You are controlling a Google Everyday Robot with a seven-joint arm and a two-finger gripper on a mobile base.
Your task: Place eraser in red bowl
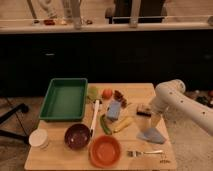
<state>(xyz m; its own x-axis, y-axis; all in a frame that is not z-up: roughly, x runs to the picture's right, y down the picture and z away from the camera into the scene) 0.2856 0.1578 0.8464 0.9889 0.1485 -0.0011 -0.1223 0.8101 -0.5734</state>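
Observation:
The eraser (143, 110), a small block with a dark top and a tan side, is at the right of the wooden table, just above the grey-blue cloth (151, 135). My gripper (146, 115) is at the end of the white arm that reaches in from the right. It is right at the eraser, and I cannot tell whether it holds it. The red bowl (105, 151) sits empty at the table's front edge, left of and nearer than the gripper.
A dark maroon bowl (77, 136) and a white cup (38, 138) stand left of the red bowl. A green tray (65, 98) lies at the back left. A light blue block (114, 110), a white utensil (94, 117), fruit and vegetables fill the middle. A fork (142, 153) lies front right.

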